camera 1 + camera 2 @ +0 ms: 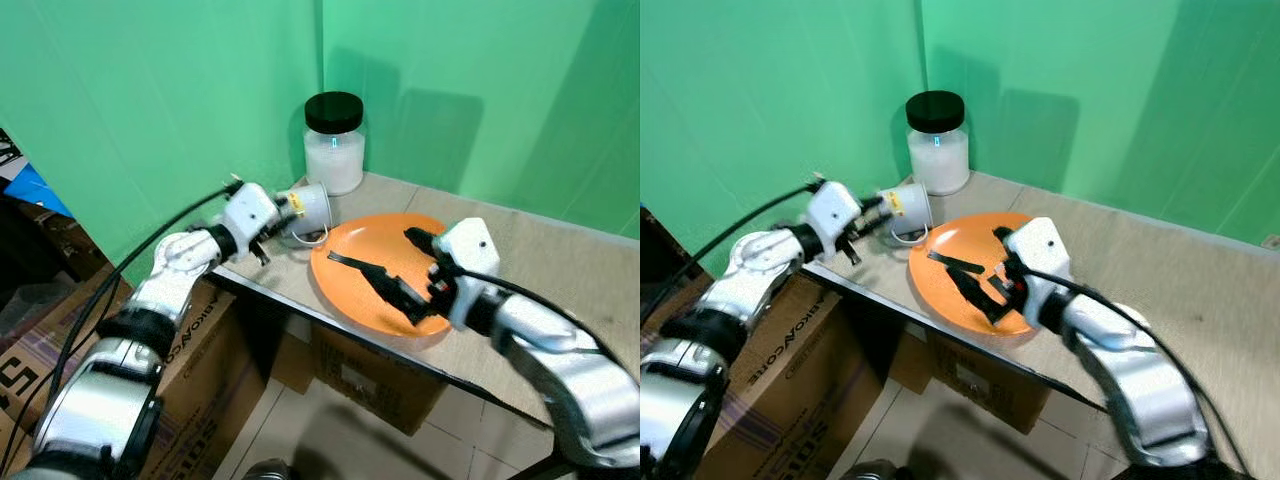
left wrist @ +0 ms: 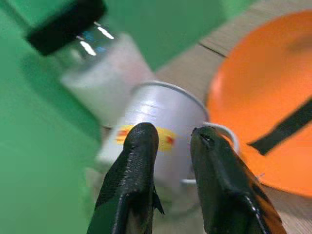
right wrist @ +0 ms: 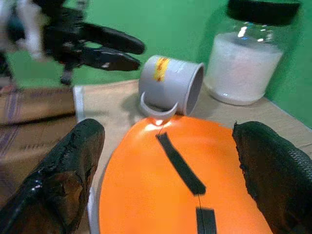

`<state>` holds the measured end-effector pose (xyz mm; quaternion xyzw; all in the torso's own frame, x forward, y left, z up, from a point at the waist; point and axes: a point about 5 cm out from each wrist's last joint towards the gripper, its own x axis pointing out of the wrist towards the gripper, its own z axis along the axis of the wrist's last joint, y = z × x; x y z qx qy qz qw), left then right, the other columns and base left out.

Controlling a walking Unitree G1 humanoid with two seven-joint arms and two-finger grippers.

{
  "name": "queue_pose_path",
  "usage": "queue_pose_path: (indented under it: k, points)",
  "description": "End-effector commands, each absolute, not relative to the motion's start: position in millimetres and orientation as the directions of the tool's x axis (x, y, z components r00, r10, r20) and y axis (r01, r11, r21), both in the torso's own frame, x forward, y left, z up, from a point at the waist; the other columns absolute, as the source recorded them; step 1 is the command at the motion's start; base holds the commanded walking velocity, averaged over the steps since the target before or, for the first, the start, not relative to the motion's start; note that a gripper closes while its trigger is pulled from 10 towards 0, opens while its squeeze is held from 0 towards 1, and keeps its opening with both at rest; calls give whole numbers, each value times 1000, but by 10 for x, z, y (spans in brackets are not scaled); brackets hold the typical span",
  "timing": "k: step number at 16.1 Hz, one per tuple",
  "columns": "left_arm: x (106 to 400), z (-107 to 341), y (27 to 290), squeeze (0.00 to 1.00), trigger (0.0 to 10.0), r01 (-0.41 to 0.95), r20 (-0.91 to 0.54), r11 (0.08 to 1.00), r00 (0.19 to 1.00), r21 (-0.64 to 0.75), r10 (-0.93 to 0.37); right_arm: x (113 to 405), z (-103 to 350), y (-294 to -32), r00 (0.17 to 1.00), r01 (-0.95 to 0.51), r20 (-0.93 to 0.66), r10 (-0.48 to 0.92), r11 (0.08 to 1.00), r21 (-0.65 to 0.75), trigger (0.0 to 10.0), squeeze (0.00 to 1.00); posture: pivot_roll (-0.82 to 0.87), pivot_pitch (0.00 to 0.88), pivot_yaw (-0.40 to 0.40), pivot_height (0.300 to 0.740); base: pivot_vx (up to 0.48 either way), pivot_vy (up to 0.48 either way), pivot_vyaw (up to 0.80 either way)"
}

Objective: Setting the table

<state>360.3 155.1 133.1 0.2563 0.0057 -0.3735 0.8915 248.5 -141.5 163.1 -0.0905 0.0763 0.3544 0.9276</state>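
A pale mug (image 1: 310,207) with a yellow and red label lies on its side near the table's left corner, its handle toward the orange plate (image 1: 350,295). My left gripper (image 1: 284,205) is right at the mug's base, its fingers (image 2: 141,146) a little apart with nothing between them. Strips of black tape are stuck on the plate. Low over the plate's near side, my right gripper (image 1: 390,256) is open wide, its fingers (image 3: 73,161) spread over the dish.
A glass jar (image 1: 334,145) of white powder with a black lid stands in the back corner by the green walls. The wooden table (image 1: 570,270) stretches right. Cardboard boxes (image 1: 200,340) sit on the floor under and left of the table edge.
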Motion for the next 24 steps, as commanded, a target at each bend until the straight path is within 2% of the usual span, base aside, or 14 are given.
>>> queue_pose_path:
  k: [1,5,11,14,15,16,17,19,20,21,22,23,24]
  points:
    - [3627,1347,1525,1000,10000,697,-242,551,695,459,-677,2442,1670,-1412,716,-695,-198,670,712,-102,10000,1000,-2,0,81,740,0,0,0]
    - [3667,1343,1480,1000,10000,772,-342,469,620,430,-706,2359,1703,-1494,671,-737,-240,702,667,-108,10000,1000,-30,0,87,740,0,0,0]
    - [3700,1362,1464,1000,10000,803,-402,423,582,420,-707,2250,1706,-1499,635,-764,-267,725,640,-78,10000,1000,-57,0,103,740,0,0,0]
    - [3703,1322,1473,1000,10000,799,-442,401,588,449,-677,2215,1690,-1493,622,-773,-293,726,630,-78,10000,1000,-61,0,106,740,0,0,0]
    - [3698,1302,1476,965,10000,796,-459,383,589,468,-665,2213,1681,-1495,624,-771,-303,721,632,-83,10000,1000,-62,0,108,740,0,0,0]
    - [3695,1290,1477,184,10000,796,-469,371,589,479,-658,2210,1675,-1498,625,-769,-310,717,634,-85,10000,937,-62,0,109,740,0,0,0]
    - [3696,1235,1481,0,10000,773,-500,343,616,533,-609,2190,1661,-1486,617,-774,-323,718,628,-83,10000,0,-68,0,113,740,0,0,0]
    - [3695,1215,1477,0,10000,766,-510,328,622,553,-594,2176,1657,-1480,610,-779,-328,721,622,-80,10000,0,-70,0,116,740,0,0,0]
    - [3689,1176,1481,0,10000,755,-528,300,633,583,-566,2132,1633,-1468,573,-804,-360,736,590,-72,10000,0,-78,0,124,740,0,0,0]
    - [3682,1150,1493,0,5490,753,-542,283,635,595,-551,2096,1615,-1460,541,-824,-383,749,564,-61,10000,0,-81,0,128,740,0,0,0]
    - [3679,1140,1496,0,5490,751,-546,278,636,599,-545,2083,1612,-1459,532,-829,-389,752,557,-56,10000,0,-82,0,129,740,0,0,0]
    - [3675,1119,1509,0,1843,751,-557,270,638,603,-532,2062,1605,-1454,514,-838,-400,759,543,-46,10000,0,-83,0,130,740,0,0,0]
    - [3673,1106,1518,0,510,751,-565,263,639,606,-521,2048,1602,-1452,502,-845,-407,763,534,-40,10000,0,-82,0,130,740,0,0,0]
